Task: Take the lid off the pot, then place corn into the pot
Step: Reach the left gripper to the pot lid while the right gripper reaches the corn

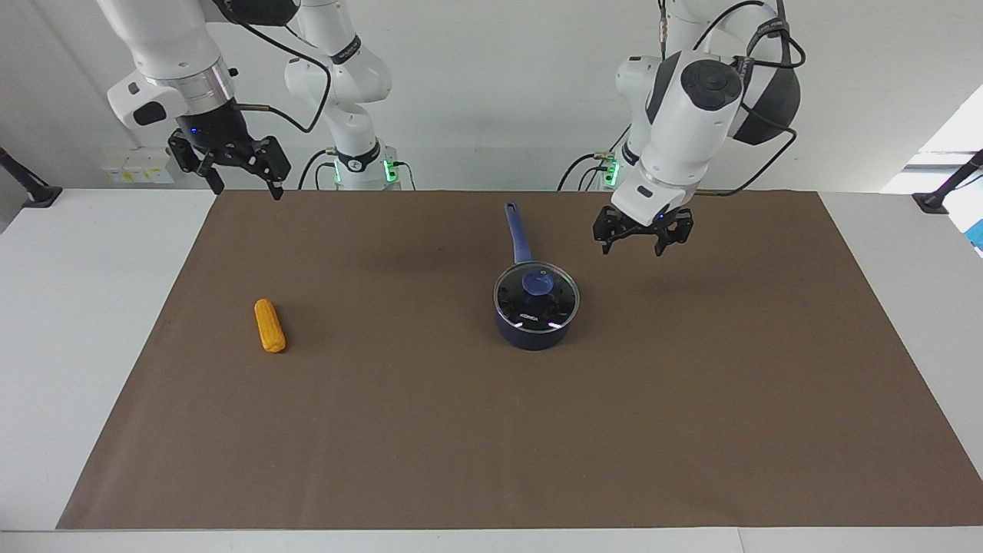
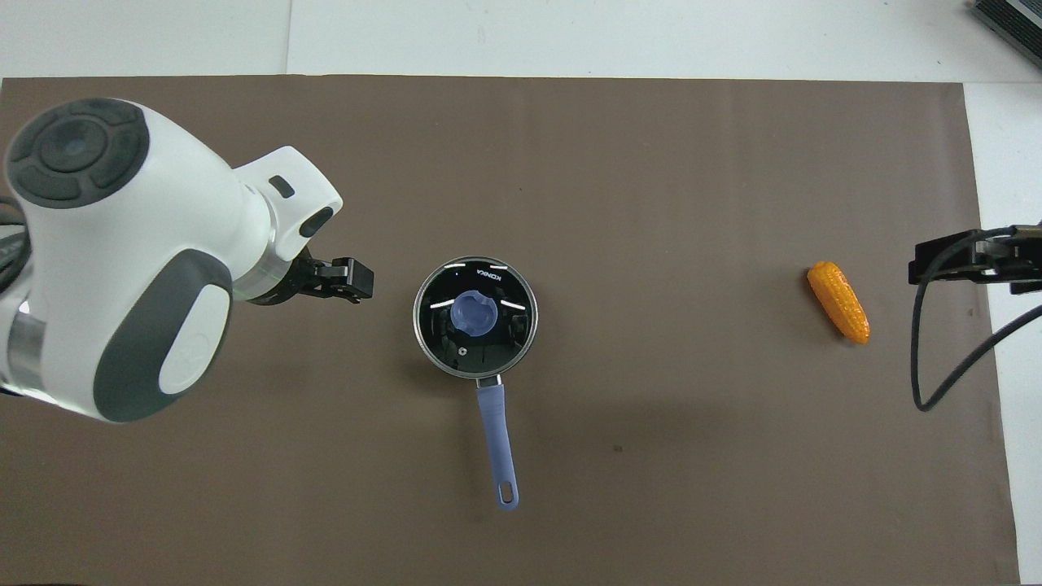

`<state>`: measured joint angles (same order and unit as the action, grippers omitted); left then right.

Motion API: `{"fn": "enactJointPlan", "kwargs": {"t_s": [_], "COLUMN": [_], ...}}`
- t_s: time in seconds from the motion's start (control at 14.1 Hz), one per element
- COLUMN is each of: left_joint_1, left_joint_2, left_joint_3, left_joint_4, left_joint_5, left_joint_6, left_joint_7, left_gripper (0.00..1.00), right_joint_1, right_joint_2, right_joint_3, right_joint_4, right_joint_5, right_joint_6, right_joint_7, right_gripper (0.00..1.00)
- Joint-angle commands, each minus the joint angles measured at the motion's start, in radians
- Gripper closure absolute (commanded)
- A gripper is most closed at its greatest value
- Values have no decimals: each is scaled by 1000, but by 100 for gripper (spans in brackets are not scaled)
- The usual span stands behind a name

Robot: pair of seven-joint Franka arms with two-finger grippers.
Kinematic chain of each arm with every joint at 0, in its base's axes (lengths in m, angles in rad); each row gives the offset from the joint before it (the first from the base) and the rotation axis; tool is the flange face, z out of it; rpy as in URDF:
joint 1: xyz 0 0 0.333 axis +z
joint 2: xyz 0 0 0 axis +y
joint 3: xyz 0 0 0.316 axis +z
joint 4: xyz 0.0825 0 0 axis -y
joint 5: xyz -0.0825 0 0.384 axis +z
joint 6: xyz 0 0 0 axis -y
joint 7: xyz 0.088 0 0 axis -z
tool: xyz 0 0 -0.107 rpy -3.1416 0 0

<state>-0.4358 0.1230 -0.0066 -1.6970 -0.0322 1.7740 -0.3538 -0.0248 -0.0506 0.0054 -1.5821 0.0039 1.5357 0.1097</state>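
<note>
A white table is covered by a matte brown mat (image 1: 691, 430), set before a plain pale wall. On it, near the middle, the pot (image 1: 535, 332) is seen: a small dark navy saucepan, its long straight blue handle (image 1: 518, 233) pointed toward the robots. The lid (image 1: 536, 298) is seated on it, a clear glass disc with a thin metal rim and a rounded blue knob (image 1: 537, 283) at the centre. The corn (image 1: 269, 325), a stubby orange-yellow cob with a bumpy kernel texture, is laid on the mat well apart from the pot, toward the right arm's end of the table.

The first step, the lifting of the lid, is judged to be in hand, though nothing is gripped yet. The left gripper (image 1: 643, 243) is held above the mat just beside the pot, on the left arm's side, with its fingers spread wide and empty. The right gripper (image 1: 242, 181) is held high over the mat's edge at the right arm's end, also spread wide and empty; that arm is taken to be waiting.

For the next move, the left gripper would need to be carried over the knob, lowered around it, and closed. The knob is small and smooth, so a centred grip is called for; the glass may slip or tilt if it is caught off-centre.
</note>
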Motion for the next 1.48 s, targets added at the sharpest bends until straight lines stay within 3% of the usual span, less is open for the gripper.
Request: {"fn": "enactJointPlan", "kwargs": {"t_s": [0.0, 0.21, 0.35, 0.49, 0.99, 1.41], "left_joint_1": [-79, -130, -174, -199, -211, -224], "left_joint_2": [65, 119, 156, 173, 173, 187], "left_joint_3": [16, 16, 16, 16, 14, 14], "left_joint_4": [2, 8, 11, 13, -9, -39], "left_joint_5": [40, 41, 43, 43, 40, 40], "left_joint_6": [73, 128, 186, 225, 243, 269], "left_joint_7": [-107, -169, -249, -280, -281, -309], "left_gripper": [0, 0, 0, 0, 0, 0], "right_joint_1": [-26, -56, -67, -87, -124, -145], "right_joint_2": [-45, -45, -60, -49, 123, 264], "right_joint_3": [1, -2, -4, -5, -5, -5], "right_joint_4": [-55, -70, -123, -221, -393, -435], "right_joint_5": [34, 33, 31, 30, 22, 13], "right_joint_6": [11, 11, 38, 171, 503, 710], "right_joint_7": [-30, -66, -190, -295, -686, -812], "right_gripper": [0, 0, 0, 0, 0, 0]}}
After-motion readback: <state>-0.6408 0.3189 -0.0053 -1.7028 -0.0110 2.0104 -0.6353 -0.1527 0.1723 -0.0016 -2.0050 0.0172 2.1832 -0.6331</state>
